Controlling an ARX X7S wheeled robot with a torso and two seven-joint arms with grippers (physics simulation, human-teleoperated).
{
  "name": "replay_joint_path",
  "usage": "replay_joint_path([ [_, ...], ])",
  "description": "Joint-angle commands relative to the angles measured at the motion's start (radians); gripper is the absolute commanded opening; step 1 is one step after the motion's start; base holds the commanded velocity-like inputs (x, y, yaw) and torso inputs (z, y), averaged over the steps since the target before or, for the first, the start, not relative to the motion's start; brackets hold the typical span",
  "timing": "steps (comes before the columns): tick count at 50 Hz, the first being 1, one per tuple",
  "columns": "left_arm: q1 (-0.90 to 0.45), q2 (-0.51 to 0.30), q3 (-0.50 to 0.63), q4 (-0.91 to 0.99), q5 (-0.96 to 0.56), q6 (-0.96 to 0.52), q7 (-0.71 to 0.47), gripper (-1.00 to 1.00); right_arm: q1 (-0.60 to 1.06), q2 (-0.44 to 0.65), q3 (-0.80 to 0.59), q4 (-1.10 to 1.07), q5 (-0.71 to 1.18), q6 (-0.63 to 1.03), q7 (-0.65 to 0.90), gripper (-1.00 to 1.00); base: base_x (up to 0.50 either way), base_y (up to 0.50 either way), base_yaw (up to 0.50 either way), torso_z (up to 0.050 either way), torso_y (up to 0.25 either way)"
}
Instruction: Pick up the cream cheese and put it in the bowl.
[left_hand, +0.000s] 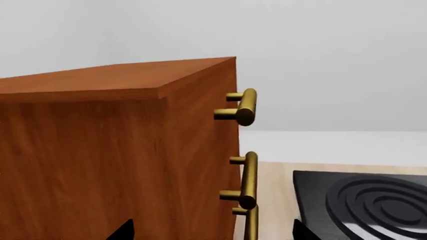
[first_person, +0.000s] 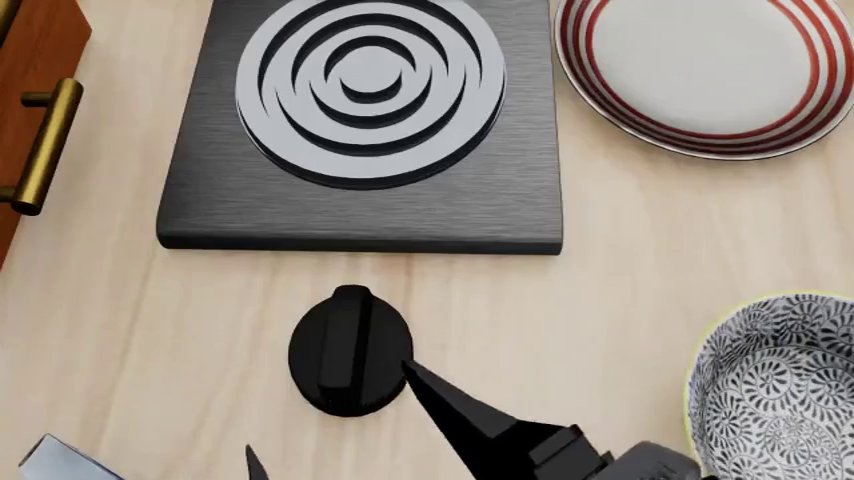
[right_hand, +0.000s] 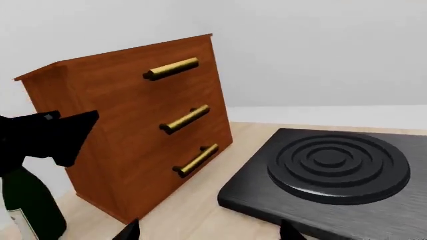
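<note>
The bowl (first_person: 781, 390), white with a dark floral pattern and a pale green rim, stands at the right edge of the head view, partly cut off. A pale grey-blue box corner (first_person: 54, 462) shows at that view's bottom left; it may be the cream cheese, but no logo shows. My right gripper (first_person: 328, 408) is open and empty, low over the table near a black knob (first_person: 350, 350). In its wrist view the right gripper (right_hand: 208, 231) has its tips wide apart over bare wood. My left gripper (left_hand: 212, 231) is open and empty, close to the wooden cabinet (left_hand: 113, 150).
A black stove plate (first_person: 360, 215) with a grey ring burner lies ahead. A red-striped white plate (first_person: 707, 70) sits at the back right. The cabinet (right_hand: 133, 125) with brass handles stands left of the stove. A dark green bottle (right_hand: 30, 205) stands beside it, below a black part of my left arm (right_hand: 47, 137).
</note>
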Motion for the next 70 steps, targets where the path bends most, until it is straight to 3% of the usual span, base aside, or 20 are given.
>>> replay_joint_path([
  [1,-0.001,-0.011,-0.004,-0.001,-0.011,-0.006,-0.007,1.0,0.007,0.017,-0.045,-0.002,0.037,0.013,-0.039,1.0,0.0,0.0,0.0,0.0,0.0],
  [18,-0.02,-0.04,-0.004,0.036,-0.043,-0.033,-0.033,1.0,0.042,0.078,-0.113,-0.007,0.146,0.079,-0.128,1.0,0.0,0.0,0.0,0.0,0.0],
  [42,-0.014,-0.041,0.025,0.008,-0.02,-0.007,-0.031,1.0,0.068,0.102,-0.295,0.031,-0.091,0.144,-0.132,1.0,0.0,0.0,0.0,0.0,0.0],
  [70,0.013,-0.037,0.029,-0.014,-0.005,0.035,-0.018,1.0,0.208,0.006,-0.364,0.251,-0.146,0.272,-0.104,1.0,0.0,0.0,0.0,0.0,0.0],
])
